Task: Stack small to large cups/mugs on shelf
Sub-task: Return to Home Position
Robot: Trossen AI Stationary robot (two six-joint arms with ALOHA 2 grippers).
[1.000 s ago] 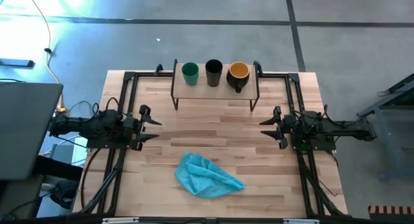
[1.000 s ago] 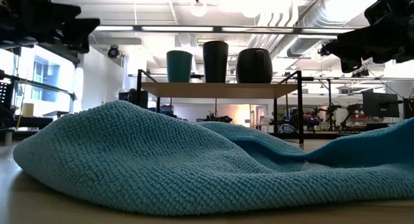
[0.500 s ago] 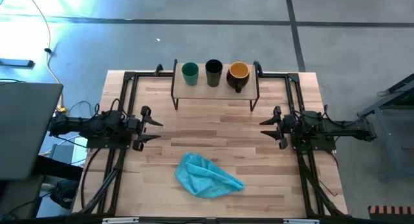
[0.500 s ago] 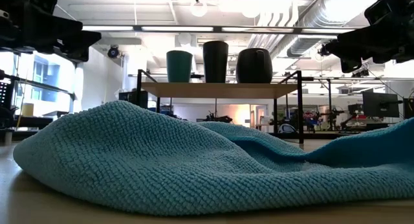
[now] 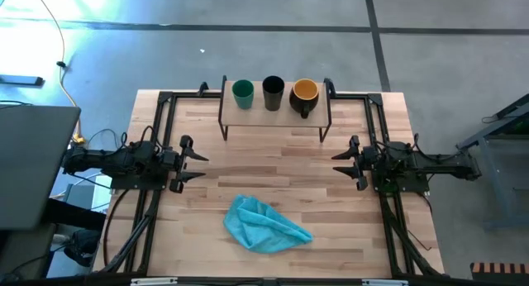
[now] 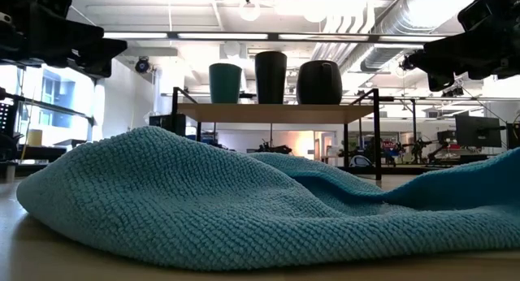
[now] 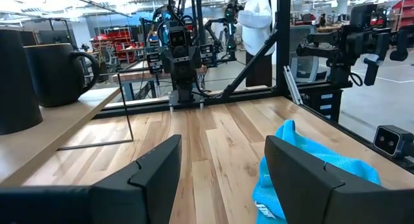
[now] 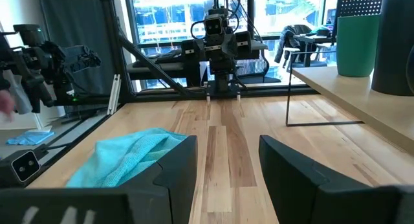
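Observation:
A small green cup (image 5: 242,92), a taller black cup (image 5: 273,92) and a dark mug with yellow-orange inside (image 5: 304,97) stand upright in a row on the light-wood shelf (image 5: 275,111) at the table's far edge. They also show in the low view: green cup (image 6: 225,82), black cup (image 6: 270,76), mug (image 6: 318,82). My left gripper (image 5: 195,165) is open and empty over the table's left side. My right gripper (image 5: 343,167) is open and empty over the right side. Both are a short way from the shelf.
A crumpled blue cloth (image 5: 264,225) lies on the tabletop near the front edge, between the arms; it fills the foreground of the low view (image 6: 244,208). A person (image 7: 255,23) stands in the room beyond the table.
My left gripper has dipped a little and then kept still.

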